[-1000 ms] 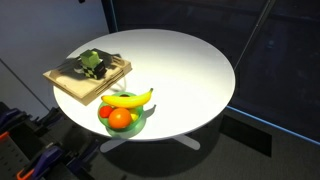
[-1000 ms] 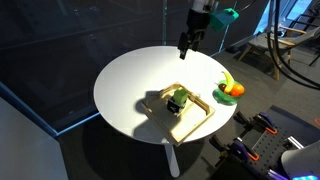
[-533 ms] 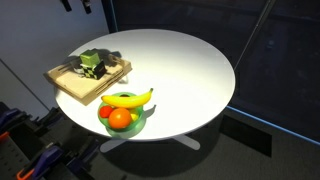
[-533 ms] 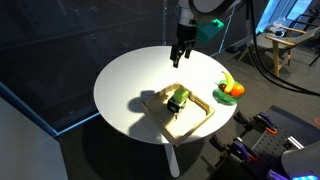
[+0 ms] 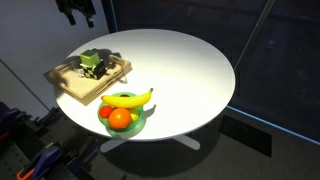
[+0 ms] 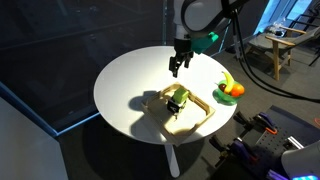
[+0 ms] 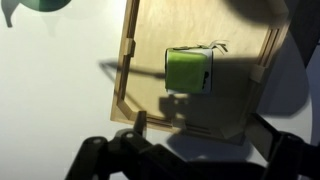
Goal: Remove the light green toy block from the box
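The box (image 5: 75, 85) is a shallow light-wood tray at the table's edge; it also shows in the other exterior view (image 6: 195, 118) and in the wrist view (image 7: 150, 50). The light green toy block (image 7: 187, 70) sits near the middle of the box. In both exterior views it stands in a cluster (image 5: 92, 61) (image 6: 178, 98) with darker green and black pieces. My gripper (image 6: 176, 68) hangs in the air above the table, beside the box and well above it. It is at the top edge in an exterior view (image 5: 78, 12). Its fingers (image 7: 200, 135) are open and empty.
A green fruit bowl (image 5: 138, 124) (image 6: 222, 99) with a banana (image 5: 128, 98) and round fruit stands next to the box on the round white table (image 5: 180, 70). A dark net wall and lab equipment surround the table.
The gripper has come down and moved toward the box. The box and the toys have not moved.
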You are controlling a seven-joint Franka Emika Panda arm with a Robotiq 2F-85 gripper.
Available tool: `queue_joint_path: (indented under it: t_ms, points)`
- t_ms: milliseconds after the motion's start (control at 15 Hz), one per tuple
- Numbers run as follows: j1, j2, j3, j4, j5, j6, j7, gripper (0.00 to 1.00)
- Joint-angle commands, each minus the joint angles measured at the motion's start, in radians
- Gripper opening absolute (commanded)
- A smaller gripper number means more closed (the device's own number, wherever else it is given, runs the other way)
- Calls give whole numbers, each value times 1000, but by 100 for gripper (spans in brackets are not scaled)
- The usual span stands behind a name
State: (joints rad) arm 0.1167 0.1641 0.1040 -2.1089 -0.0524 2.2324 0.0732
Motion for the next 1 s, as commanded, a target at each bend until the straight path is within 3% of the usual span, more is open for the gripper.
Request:
queue_joint_path:
  t_ms: [0,933]
  points:
    - [9,21,-9,1,-11,13,78,100]
    - [5,45,-7,-1,5,1,77,100]
